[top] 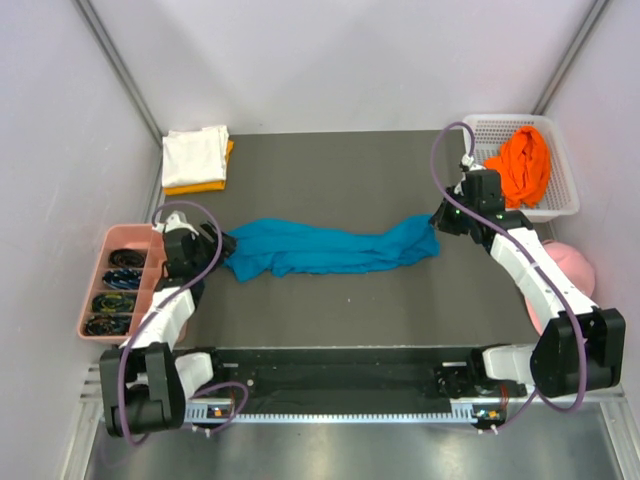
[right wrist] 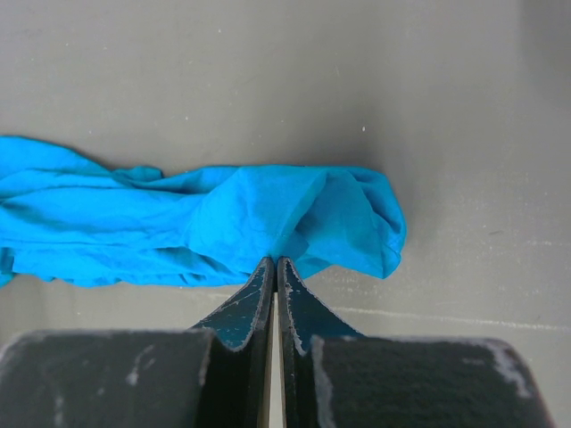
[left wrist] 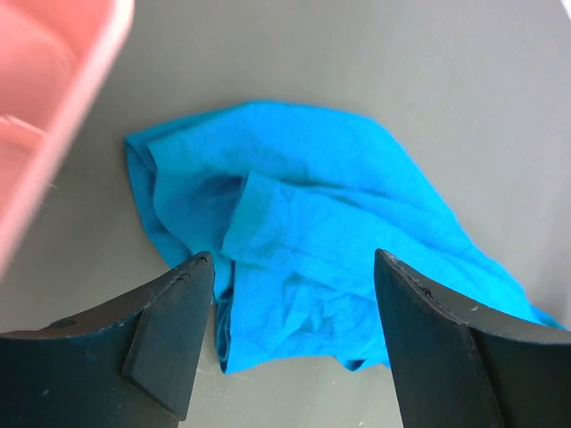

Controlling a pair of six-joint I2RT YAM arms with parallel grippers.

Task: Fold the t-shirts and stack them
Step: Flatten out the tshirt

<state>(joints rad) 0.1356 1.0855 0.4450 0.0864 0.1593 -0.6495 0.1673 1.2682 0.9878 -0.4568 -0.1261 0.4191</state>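
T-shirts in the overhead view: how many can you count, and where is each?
4: teal-blue shirt stretched across the table; white shirt folded far left, atop the yellow-orange shirt; bright orange shirt in the white basket. More may be hidden underneath.

Pink tray left; white basket, pink cap right.

Plain teal-blue shirt — bright orange shirt, white basket, pink tray.
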